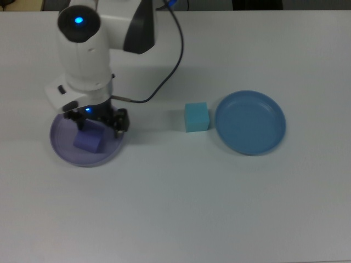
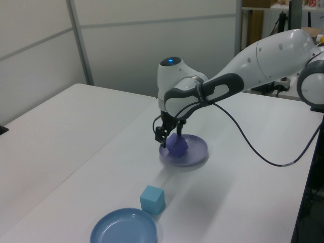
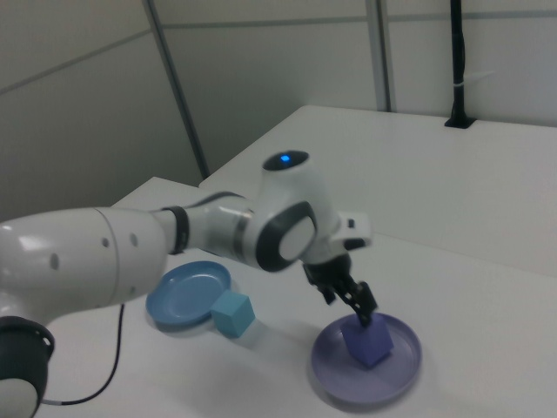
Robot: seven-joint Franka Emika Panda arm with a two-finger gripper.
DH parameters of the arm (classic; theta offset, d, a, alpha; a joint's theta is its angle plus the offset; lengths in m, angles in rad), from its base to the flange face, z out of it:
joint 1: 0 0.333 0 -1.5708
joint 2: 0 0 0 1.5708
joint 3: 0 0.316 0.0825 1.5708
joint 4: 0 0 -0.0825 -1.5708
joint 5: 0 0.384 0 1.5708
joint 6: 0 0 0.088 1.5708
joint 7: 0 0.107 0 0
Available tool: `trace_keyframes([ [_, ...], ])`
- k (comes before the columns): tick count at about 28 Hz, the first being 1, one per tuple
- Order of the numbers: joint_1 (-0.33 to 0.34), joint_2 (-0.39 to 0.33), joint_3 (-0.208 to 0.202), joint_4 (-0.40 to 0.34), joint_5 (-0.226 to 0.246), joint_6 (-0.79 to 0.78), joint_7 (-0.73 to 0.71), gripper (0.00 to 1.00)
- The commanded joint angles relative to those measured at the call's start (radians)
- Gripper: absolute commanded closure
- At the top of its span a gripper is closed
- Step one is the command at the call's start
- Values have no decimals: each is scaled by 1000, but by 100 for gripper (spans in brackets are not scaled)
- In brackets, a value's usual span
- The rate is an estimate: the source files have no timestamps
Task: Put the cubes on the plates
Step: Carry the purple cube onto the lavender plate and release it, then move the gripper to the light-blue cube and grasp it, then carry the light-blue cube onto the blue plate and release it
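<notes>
Top view shows the purple cube (image 1: 88,141) lying on the lavender plate (image 1: 64,154) at the table's left, with the gripper (image 1: 96,119) just above it, fingers spread and holding nothing. The turquoise cube (image 1: 196,116) sits on the table (image 1: 181,203) just left of the blue plate (image 1: 250,122), not yet on it. To do this step well, I judge the arm should rise straight up clear of the plate rim before crossing right, so it does not nudge the purple cube.
</notes>
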Motion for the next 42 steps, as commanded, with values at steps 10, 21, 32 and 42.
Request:
trace_keyframes([
  [10, 176, -76, 62, -43, 55, -220, -54, 0],
  [21, 259, -58, 62, -54, 55, -215, -68, 0],
  [32, 297, -27, 60, -60, 39, -208, -58, 0],
  [42, 296, -15, 52, -60, 38, -189, -52, 62],
])
